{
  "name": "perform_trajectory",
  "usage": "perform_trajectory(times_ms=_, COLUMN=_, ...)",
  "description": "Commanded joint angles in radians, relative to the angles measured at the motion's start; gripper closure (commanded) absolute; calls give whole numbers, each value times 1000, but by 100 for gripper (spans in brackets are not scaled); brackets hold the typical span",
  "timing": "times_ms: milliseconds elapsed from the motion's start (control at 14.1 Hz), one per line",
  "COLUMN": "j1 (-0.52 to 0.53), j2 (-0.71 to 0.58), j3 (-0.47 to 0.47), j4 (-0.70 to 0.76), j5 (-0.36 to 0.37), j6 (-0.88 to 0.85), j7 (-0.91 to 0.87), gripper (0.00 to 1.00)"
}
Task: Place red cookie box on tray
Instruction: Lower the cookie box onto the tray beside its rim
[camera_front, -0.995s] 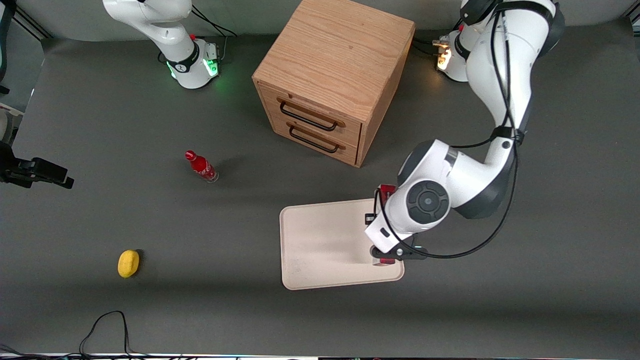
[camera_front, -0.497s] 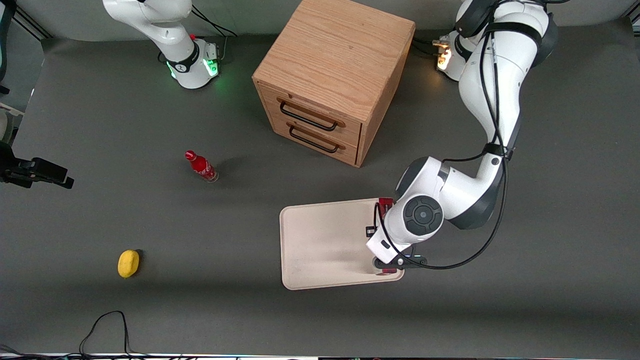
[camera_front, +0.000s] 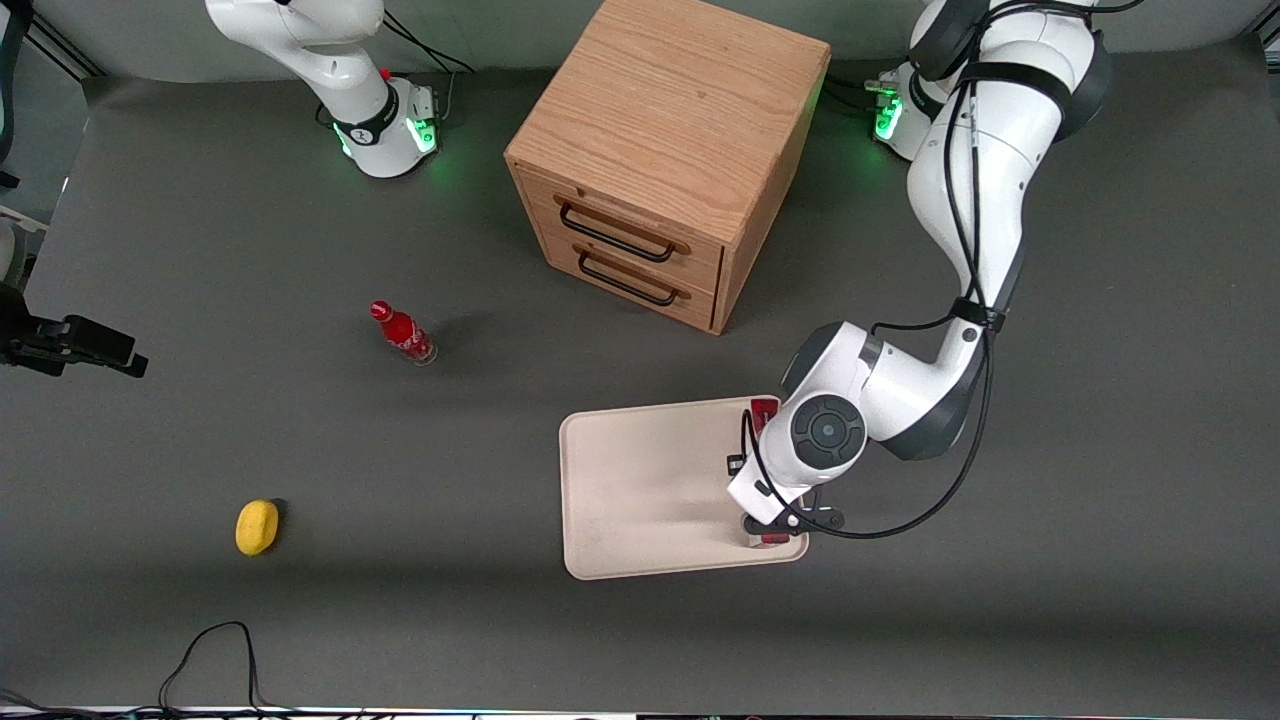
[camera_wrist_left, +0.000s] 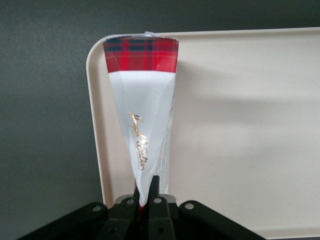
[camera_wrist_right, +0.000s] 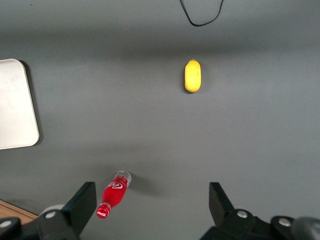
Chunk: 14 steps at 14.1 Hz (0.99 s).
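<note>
I see the claw (camera_wrist_left: 144, 192) clamped on the red cookie box (camera_wrist_left: 142, 107), above the tray (camera_front: 640, 480) edge nearest the working arm.

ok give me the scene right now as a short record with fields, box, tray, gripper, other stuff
red cookie box: held on edge by its narrow sides, over the tray along the rim at the working arm's end; whether it touches the tray, cannot tell
tray: flat on the table, nearer the front camera than the wooden drawer cabinet
gripper: above the tray, fingers shut on the box
drawers: both shut
red bottle: standing on the table, toward the parked arm's end
yellow object: on the table, nearer the front camera than the bottle
</note>
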Motion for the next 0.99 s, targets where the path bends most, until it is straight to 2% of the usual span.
perform_trajectory(times_ms=0, j1=-10, j2=-21, j3=8, j4=-21, j5=20, j6=11, j7=-31, gripper=100)
perform_trajectory(times_ms=213, j1=-8, j2=-21, j3=8, j4=-23, j5=20, j6=13, j7=-31, gripper=100)
perform_trajectory(times_ms=284, j1=-8, j2=-21, j3=8, j4=-23, j5=20, j6=11, j7=-31, gripper=35)
perform_trajectory(times_ms=355, j1=-4, j2=-21, j3=8, j4=-24, j5=23, j6=13, j7=-27, gripper=0)
perform_trajectory(times_ms=781, j1=7, j2=-41, j3=8, j4=-27, j5=25, j6=1, j7=-27, gripper=0)
perform_trajectory(times_ms=923, j1=27, j2=-90, j3=6, j4=-45, j5=23, j6=-31, j7=-13, gripper=0)
